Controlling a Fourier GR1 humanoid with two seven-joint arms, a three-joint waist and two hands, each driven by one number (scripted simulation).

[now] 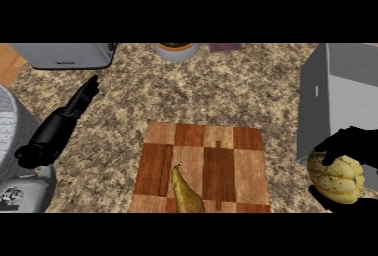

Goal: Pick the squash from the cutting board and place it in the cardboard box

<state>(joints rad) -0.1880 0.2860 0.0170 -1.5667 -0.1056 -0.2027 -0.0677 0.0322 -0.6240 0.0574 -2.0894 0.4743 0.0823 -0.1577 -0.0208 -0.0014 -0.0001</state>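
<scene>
The squash is off the cutting board — it sits in the right hand at the right edge, just in front of the grey box. It is pale yellow and rounded, with lengthwise ribs and small dark green flecks along the grooves. The black fingers curl over its top and more of the hand shows beneath it. On the board lies a long, yellow-green, tapering fruit. The left hand is at the left, fingers straight — holding nothing.
</scene>
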